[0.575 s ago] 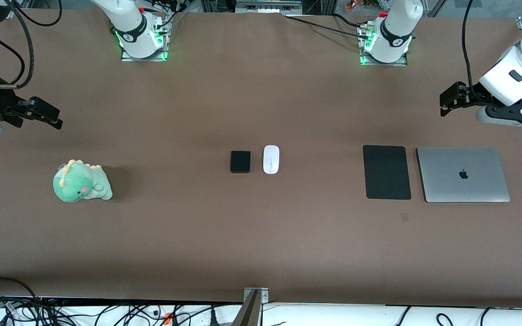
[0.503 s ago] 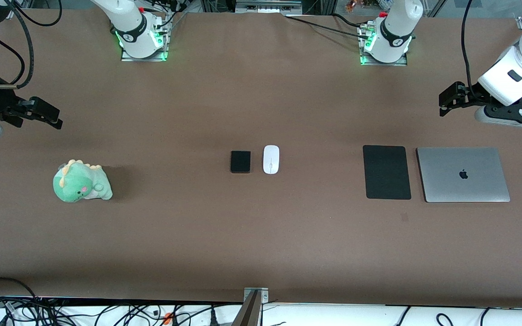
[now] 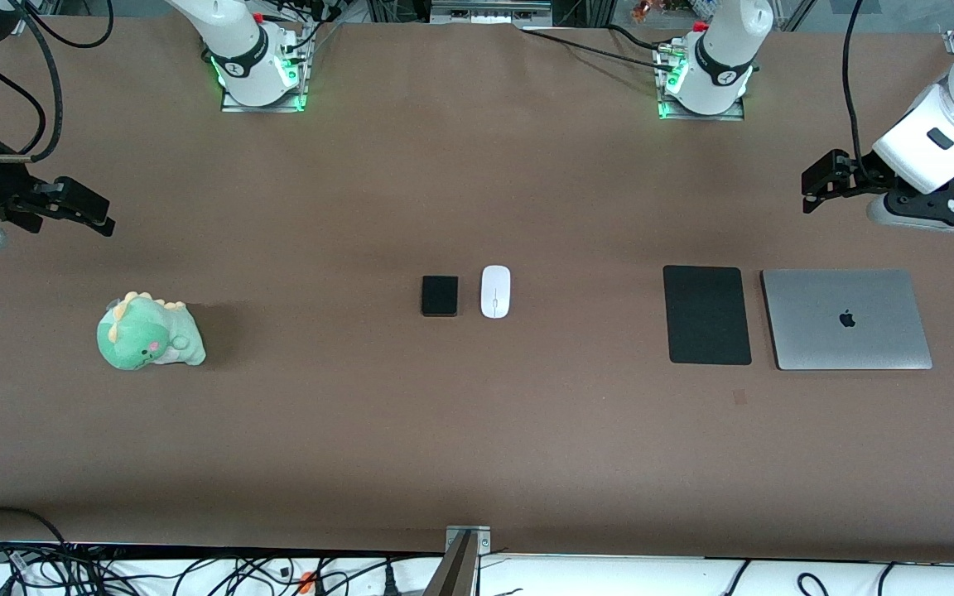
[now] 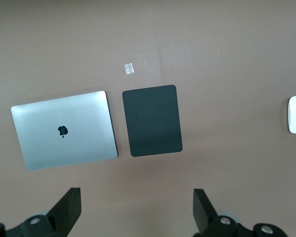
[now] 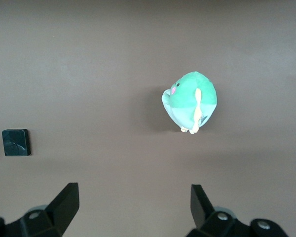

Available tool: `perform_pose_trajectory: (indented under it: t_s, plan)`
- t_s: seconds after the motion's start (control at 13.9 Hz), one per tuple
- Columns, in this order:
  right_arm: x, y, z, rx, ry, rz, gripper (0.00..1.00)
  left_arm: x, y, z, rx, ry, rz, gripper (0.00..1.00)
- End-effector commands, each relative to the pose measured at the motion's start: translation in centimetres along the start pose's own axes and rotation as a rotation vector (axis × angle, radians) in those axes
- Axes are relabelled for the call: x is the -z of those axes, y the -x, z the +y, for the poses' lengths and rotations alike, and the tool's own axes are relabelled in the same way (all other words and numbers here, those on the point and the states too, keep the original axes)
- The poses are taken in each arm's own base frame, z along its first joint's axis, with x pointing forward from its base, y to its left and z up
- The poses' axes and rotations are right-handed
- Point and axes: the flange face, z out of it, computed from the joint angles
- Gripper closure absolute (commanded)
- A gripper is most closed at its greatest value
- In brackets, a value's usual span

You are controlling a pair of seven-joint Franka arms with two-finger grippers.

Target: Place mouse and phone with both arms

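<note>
The mouse [image 3: 495, 291] and phone [image 3: 440, 295] lie side by side mid-table, just apart — the phone toward the right arm's end. Toward the left arm's end sit a black mat [image 3: 706, 314] and a closed laptop [image 3: 845, 319], just beside each other. The left gripper [image 3: 810, 192] hangs over bare table near the laptop, fingers spread wide, holding nothing. The right gripper [image 3: 104, 220] hangs over bare table near a green plush [image 3: 148, 333] — also wide open and empty.
</note>
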Motion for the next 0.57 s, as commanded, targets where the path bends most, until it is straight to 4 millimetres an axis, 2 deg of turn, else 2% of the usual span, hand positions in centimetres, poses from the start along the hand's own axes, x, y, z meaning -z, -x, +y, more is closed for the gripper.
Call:
perform_pose_trajectory:
  t_s: [0.0,0.22,0.36,0.5]
  plan:
    - [0.7,0.5,-0.2,-0.014,-0.013,-0.002,0.0,-0.2,-0.2,-0.2,0.015,-0.01,-0.019,0.0]
    - [0.7,0.5,-0.2,-0.014,-0.013,-0.001,0.0,-2.3,-0.9,0.3,0.005,-0.01,-0.082,0.0]
    - [0.7,0.6,-0.2,-0.014,-0.012,-0.006,0.0,-5.1,-2.2,0.8,-0.017,-0.003,-0.134,0.0]
    - [0.6,0.6,-0.2,-0.015,-0.013,-0.008,0.0,-8.8,-3.8,4.6,-0.071,0.033,-0.185,0.0]
